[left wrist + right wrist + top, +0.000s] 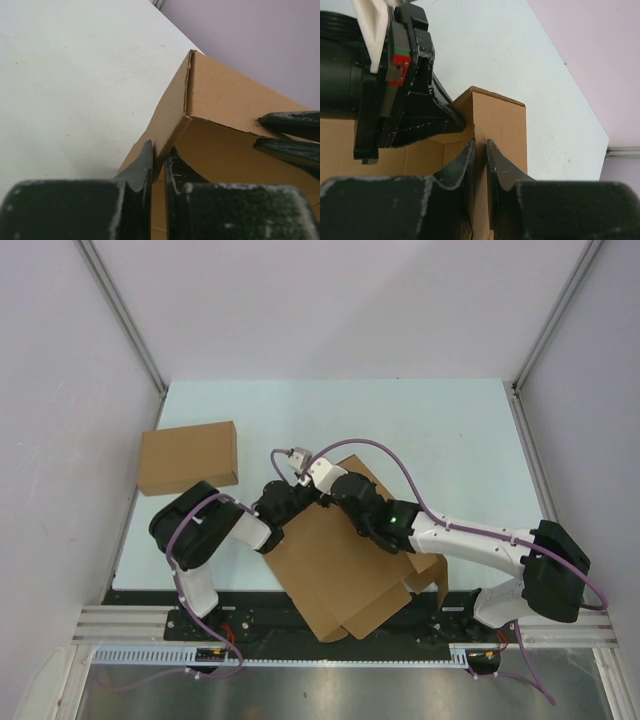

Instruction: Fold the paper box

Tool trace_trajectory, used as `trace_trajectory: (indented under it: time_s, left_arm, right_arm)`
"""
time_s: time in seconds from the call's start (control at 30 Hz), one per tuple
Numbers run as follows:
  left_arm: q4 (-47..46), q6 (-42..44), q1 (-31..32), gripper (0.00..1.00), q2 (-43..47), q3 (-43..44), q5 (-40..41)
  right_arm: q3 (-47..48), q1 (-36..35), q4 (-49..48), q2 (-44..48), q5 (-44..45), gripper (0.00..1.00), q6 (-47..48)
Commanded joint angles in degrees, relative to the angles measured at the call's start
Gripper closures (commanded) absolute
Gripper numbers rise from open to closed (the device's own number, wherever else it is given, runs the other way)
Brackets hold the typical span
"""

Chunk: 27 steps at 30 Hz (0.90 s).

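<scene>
The paper box [335,570] lay at the near side of the pale tabletop [420,430], between the two arms and turned at an angle to the edge. Most of it was a flat brown sheet, and its nearest part reached over the front edge of the tabletop toward the arm bases. At its far left corner two side walls stood up and met in a sharp corner.

The left tool [159,156] was closed on one of these walls. In the left wrist view its two black fingers [142,167] pinched the thin cardboard between them, just below the corner, with almost no gap. The right tool [481,150] was also closed and gripped the neighbouring wall in the same way. In the right wrist view the cardboard edge ran straight between its fingers [502,165]. The two tools were very near each other at that corner, each on its own wall, and I could not tell whether they touched one another.

A second box [188,458], plain brown and already box-shaped, sat at the left edge of the tabletop, well apart from the paper box. Purple cables [380,445] ran along both arms.
</scene>
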State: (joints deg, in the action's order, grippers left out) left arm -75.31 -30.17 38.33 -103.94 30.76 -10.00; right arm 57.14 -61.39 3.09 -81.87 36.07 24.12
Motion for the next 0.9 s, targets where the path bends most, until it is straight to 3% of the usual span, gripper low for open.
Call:
trace_trajectory:
  time_s: [0.0, 0.3, 0.6, 0.87]
  left_arm:
    - [-6.96, -0.85, 0.96, 0.94, -0.12, -0.18, 3.32]
    - [0.93, 5.62, 3.5, 0.95, 5.74, 0.0, 12.61]
    - [10.87, 15.04, 7.02, 0.93, 12.35, 0.87, 22.99]
    - [19.4, 18.31, 7.9, 0.94, 15.26, 1.58, 33.45]
  right_arm:
    - [0.77, -1.45, 2.27, -0.58, -2.86, 0.84, -2.32]
    - [0.86, -2.25, 1.13, 2.76, 0.22, 0.54, -2.23]
    - [0.86, -2.69, -2.56, 8.65, 4.08, 0.46, -2.59]
    - [0.86, -2.51, -8.27, 14.45, 7.95, 0.39, -6.27]
